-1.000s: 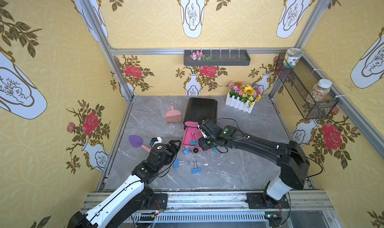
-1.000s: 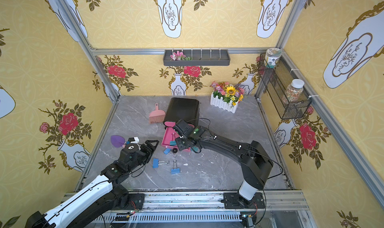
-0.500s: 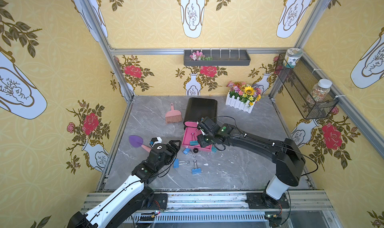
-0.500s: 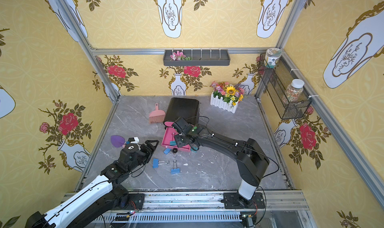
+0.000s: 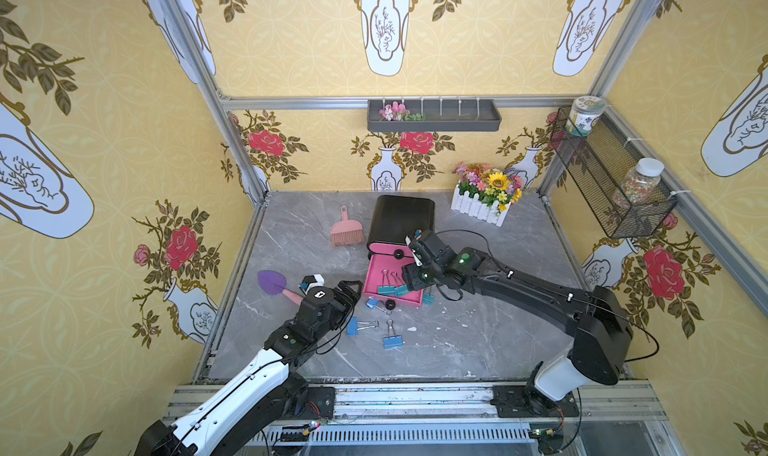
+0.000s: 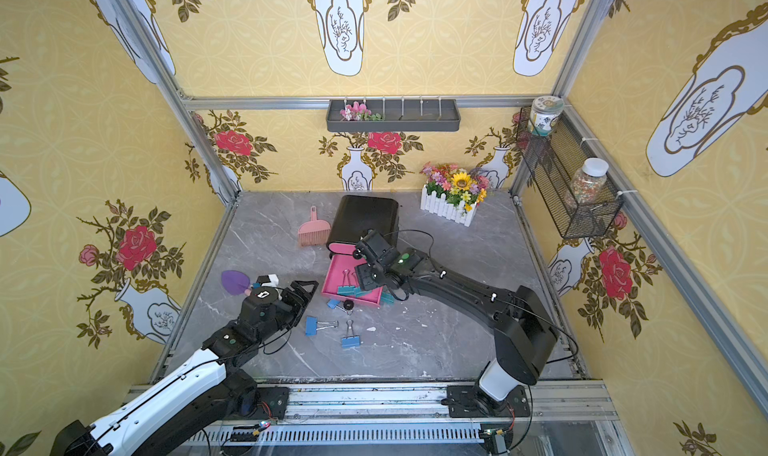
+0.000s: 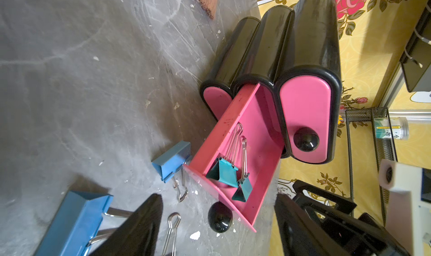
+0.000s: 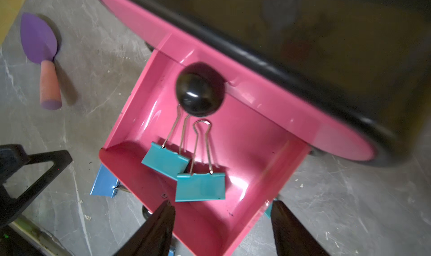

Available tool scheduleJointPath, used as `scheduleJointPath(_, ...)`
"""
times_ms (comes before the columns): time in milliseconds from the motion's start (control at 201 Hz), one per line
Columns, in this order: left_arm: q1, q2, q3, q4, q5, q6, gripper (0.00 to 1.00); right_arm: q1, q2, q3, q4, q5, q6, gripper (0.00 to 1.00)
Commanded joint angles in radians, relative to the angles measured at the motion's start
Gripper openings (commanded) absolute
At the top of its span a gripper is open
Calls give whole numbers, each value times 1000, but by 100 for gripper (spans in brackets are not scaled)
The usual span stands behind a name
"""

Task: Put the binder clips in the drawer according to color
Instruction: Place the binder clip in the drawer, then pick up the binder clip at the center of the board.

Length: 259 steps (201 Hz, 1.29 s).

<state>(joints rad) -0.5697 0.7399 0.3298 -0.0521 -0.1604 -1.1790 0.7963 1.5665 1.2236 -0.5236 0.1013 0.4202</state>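
The black cabinet (image 5: 401,219) has pink fronts, and its middle drawer (image 5: 376,267) is pulled out. Two teal binder clips (image 8: 200,187) (image 8: 165,160) lie inside it, also seen in both top views (image 5: 390,288) (image 6: 351,287). Another teal clip (image 5: 428,299) lies outside the drawer's right wall. Three blue clips (image 5: 352,326) (image 5: 392,341) (image 5: 371,303) rest on the table in front. My right gripper (image 8: 222,205) hovers over the drawer, open and empty. My left gripper (image 7: 219,196) is open and empty, left of the drawer and above the blue clips.
A pink brush (image 5: 347,229) lies left of the cabinet. A purple trowel (image 5: 272,282) and a small white block (image 5: 312,282) sit behind my left gripper. A flower box (image 5: 486,200) stands at the back right. The open drawer's black knob (image 7: 219,217) points toward the blue clips.
My right gripper's jaws have spread wider and it has drawn back toward the cabinet, uncovering the teal clips in the drawer. The left arm has not moved.
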Motion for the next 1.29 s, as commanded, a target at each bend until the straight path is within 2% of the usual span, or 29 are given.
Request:
scheduleJointPath(0,1,4,6,14,5,11,81,-62,-56,-82,43,-15,60,66)
scheduleJointPath(214,4,19,2,21,10,10,81,-206,-144,-281,100,-118,138,57)
scheduleJointPath(448,3,35,-14,54,21,-7,77,-223,-116,-379,191,-172,194,52)
scheduleJointPath(637,10,107,-34,133,65,-33,72,-213,-54,-419,280,-206,252,48)
scheduleJointPath(1001,11,25,-44,55,32,-16,73,-207,-39,-399,264,-190,239,47)
scheduleJointPath(1285,11,-17,-50,22,23,-21,73,-167,72,-298,236,-112,282,38)
